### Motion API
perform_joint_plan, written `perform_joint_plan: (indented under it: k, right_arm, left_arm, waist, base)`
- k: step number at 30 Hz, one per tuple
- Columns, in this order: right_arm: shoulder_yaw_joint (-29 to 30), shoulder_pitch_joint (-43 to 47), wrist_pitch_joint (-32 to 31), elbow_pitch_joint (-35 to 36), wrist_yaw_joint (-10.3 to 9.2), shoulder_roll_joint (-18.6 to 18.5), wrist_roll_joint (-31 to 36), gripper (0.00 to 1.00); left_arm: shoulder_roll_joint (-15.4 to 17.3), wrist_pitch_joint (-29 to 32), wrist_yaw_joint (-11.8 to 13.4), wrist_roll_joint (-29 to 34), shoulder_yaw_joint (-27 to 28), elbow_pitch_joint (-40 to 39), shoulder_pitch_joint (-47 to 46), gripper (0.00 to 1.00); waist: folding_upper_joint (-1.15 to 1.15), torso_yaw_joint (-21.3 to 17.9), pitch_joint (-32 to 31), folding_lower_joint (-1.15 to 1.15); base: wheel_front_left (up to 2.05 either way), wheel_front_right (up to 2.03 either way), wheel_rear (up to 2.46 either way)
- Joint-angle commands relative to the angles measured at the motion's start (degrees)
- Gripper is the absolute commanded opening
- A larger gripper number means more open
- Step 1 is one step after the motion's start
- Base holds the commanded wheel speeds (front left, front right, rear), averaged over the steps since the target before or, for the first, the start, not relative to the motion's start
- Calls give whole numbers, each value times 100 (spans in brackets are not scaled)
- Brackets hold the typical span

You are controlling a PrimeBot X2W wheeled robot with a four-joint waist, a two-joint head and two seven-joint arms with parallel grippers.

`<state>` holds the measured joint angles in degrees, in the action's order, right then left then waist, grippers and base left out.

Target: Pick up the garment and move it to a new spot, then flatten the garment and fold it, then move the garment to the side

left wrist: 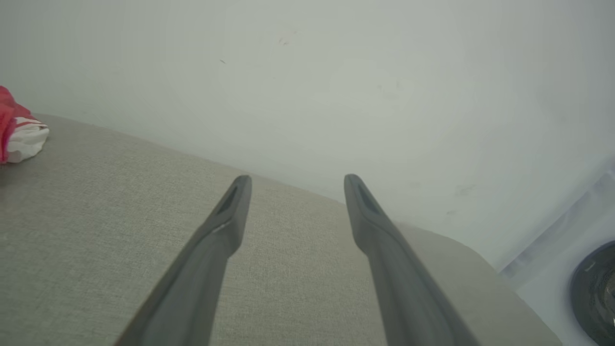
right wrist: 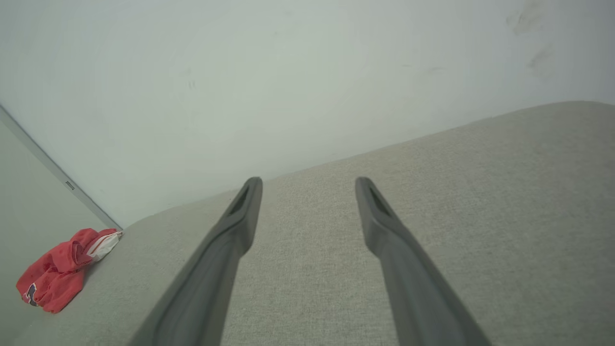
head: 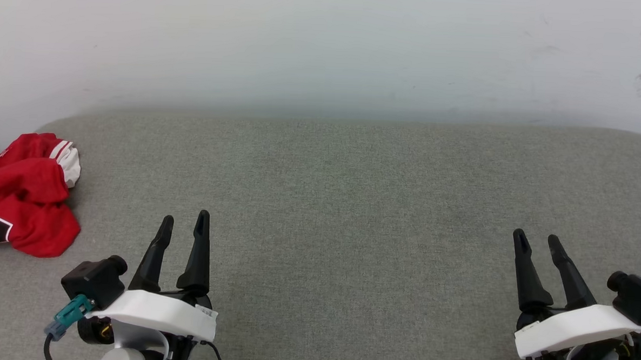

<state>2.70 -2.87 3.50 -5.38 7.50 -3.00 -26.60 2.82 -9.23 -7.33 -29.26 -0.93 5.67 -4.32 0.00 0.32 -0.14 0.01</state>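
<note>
The garment [head: 22, 194] lies crumpled at the far left edge of the grey padded surface, red with a white striped sleeve on top and part of a black number showing. In the right wrist view the garment [right wrist: 60, 269] sits small at the lower left, and the left wrist view catches the garment's [left wrist: 19, 132] white sleeve at its left edge. My left gripper [head: 184, 223] stands open to the right of the garment, apart from it, with nothing between its fingers. My right gripper [head: 537, 239] is open too, far off at the lower right.
The grey fabric surface [head: 341, 202] stretches wide between and beyond both grippers, with rounded far corners. A pale wall [head: 326, 45] rises directly behind it. A dark round object [left wrist: 593, 293] lies on the floor past the surface's corner in the left wrist view.
</note>
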Motion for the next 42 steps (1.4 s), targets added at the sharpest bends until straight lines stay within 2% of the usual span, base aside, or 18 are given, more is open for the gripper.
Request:
perform_joint_plan:
  k: [1, 8, 22, 42]
  right_arm:
    - [-9, 2, 7, 100, -1, 13, 224, 100]
    - [-7, 29, -24, 158, -1, 15, 766, 100]
    - [34, 103, -29, 281, -1, 17, 1430, 100]
    - [87, 163, 111, 341, -2, 19, 1820, 100]
  left_arm:
    - [8, -58, 36, 209, 23, -39, -10, 100]
    - [8, -153, 108, 584, 25, 64, -1, 100]
    - [9, -326, 133, 1306, -16, 267, -16, 100]
    - [9, -531, 148, 1970, -94, 402, -77, 100]
  waist:
    - [0, 2, 2, -1]
    - [0, 11, 1, -1]
    - [0, 25, -12, -1]
    - [0, 28, -11, -1]
  base:
    - [0, 0, 0]
    - [0, 0, 0]
    - [0, 0, 0]
    - [0, 0, 0]
